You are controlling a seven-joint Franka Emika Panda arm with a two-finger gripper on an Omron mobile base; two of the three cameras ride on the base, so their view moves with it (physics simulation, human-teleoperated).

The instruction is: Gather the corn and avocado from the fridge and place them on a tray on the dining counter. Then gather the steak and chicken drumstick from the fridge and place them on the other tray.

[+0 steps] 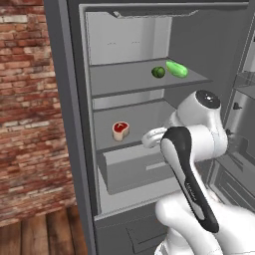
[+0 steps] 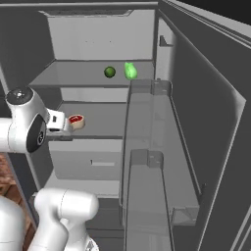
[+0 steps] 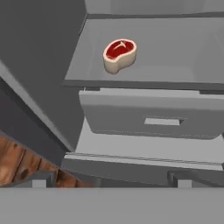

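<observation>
The fridge stands open. A red steak (image 1: 120,130) (image 2: 76,121) (image 3: 119,54) with a pale rim lies on the middle shelf (image 3: 175,57), left of centre. One shelf higher sit the dark round avocado (image 1: 158,72) (image 2: 110,72) and, just right of it, the light green corn (image 1: 177,68) (image 2: 130,71). My gripper (image 3: 111,181) hangs open and empty in front of the fridge, short of the steak and a little above it. The chicken drumstick and the trays are out of view.
A closed grey drawer (image 3: 162,120) (image 1: 134,167) sits under the steak's shelf. The open fridge door with its bins (image 2: 147,147) stands to the right of the arm. A brick wall (image 1: 30,99) and wooden floor (image 3: 17,162) lie to the left.
</observation>
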